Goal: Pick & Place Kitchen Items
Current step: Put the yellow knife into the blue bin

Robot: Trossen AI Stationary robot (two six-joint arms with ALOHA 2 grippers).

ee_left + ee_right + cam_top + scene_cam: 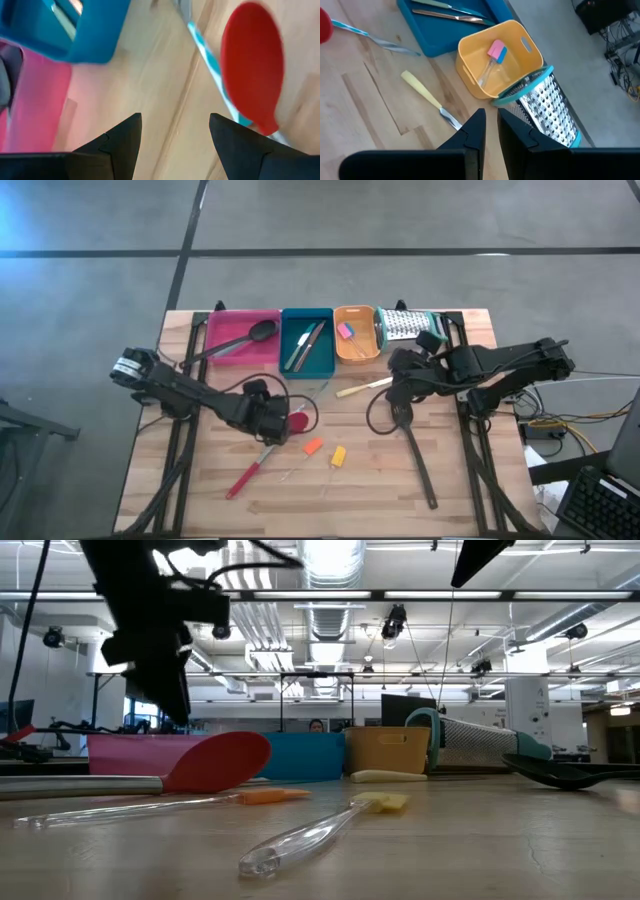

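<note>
The red plastic spoon with a long red handle lies on the wooden table, near the middle, a bit to the left. Its round bowl points to the far side and its handle runs toward the near left. It looks light and stiff, and its smooth bowl is probably slippery. The thin handle looks like the best place to take hold, just below the bowl, because a pincer could close around it there.

The left pincer hangs just above the table, right beside the spoon's bowl. Its two dark fingers stand wide apart and hold nothing. Between them only bare wood shows.

The right pincer is on the right side of the table, close to the orange plastic tray and the shiny metal grater with teal trim. Its fingers are pressed almost together and nothing is between them. A pale yellow-handled knife lies on the table just to the left of it. The black slotted turner with a long handle lies near this arm too; it looks stiff and light, and its long handle is the easy part to grab.
</note>
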